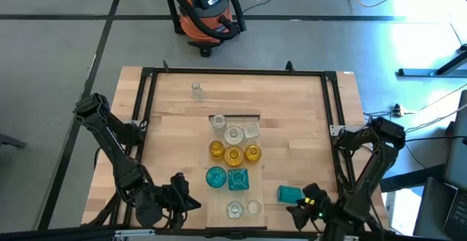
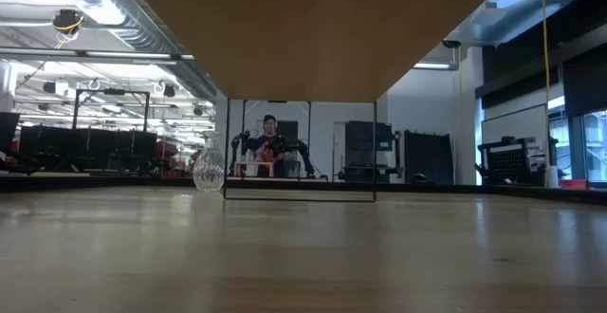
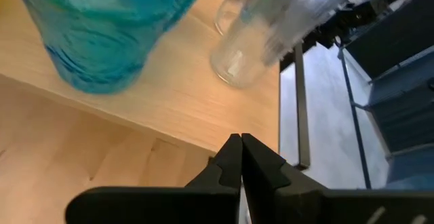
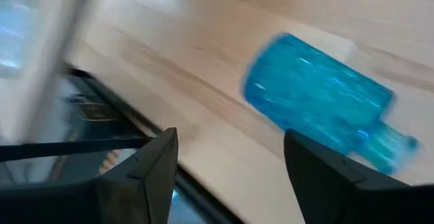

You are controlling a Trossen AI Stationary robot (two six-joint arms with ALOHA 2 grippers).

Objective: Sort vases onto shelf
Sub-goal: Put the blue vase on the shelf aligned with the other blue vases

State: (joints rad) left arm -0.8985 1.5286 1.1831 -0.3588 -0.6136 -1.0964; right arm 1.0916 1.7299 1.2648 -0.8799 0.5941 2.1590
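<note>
Item 1. Slatted wooden tabletop inside a black frame. It carries everything below.

Item 2. Long narrow pale wooden shelf, lying down the middle of the table. Risk: it is narrow and crowded, so anything added near its edge can tip off.

Item 3. Left gripper, at the near left just beside the shelf, fingers pressed together, holding nothing. Risk: it is close to the nearest vases and a swing could sweep them.

Item 4. Right gripper, at the near right, jaws parted and empty, just short of item 5.

Item 5. Teal-blue glass vase lying on its side on the tabletop, right of the shelf and off it. Risk: being round, it may roll away if one finger touches first, possibly toward the near table edge.

Item 6. Vases grouped on the shelf: two teal-blue, three amber-yellow, several clear. They stand tight together, and a knock could topple more than one.

Item 7. Lone clear round glass vase at the far left, well apart; whether it is upright is hard to tell from above.
</note>
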